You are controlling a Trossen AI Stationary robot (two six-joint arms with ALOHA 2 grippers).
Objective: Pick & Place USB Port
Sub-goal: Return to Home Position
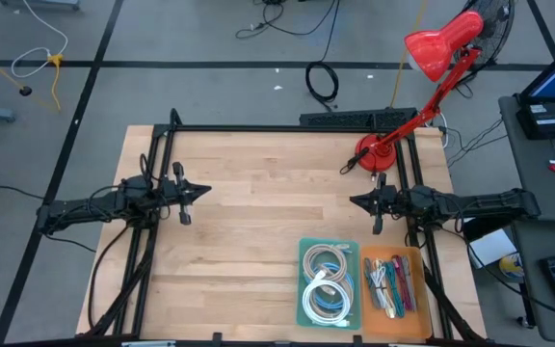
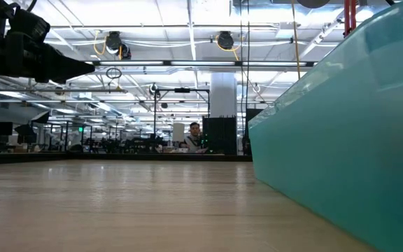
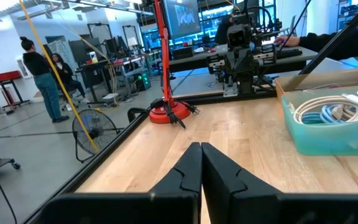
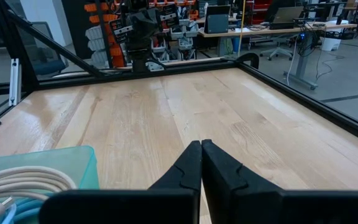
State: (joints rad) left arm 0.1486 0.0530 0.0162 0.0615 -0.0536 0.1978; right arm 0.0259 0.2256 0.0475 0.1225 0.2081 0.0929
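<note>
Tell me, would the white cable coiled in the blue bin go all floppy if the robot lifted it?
Probably floppy: the white cable lies in loose loops, so lifted by one strand it would likely sag and uncoil. It looks thin, so probably light. A blue cable lies against it in the blue bin, so that might snag and come along.

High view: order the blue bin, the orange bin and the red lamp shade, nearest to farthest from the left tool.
1. Blue bin, right of the table's middle, closest to the left tool.
2. Orange bin, on the blue bin's far side.
3. Red lamp shade, past the table's right corner.
</note>
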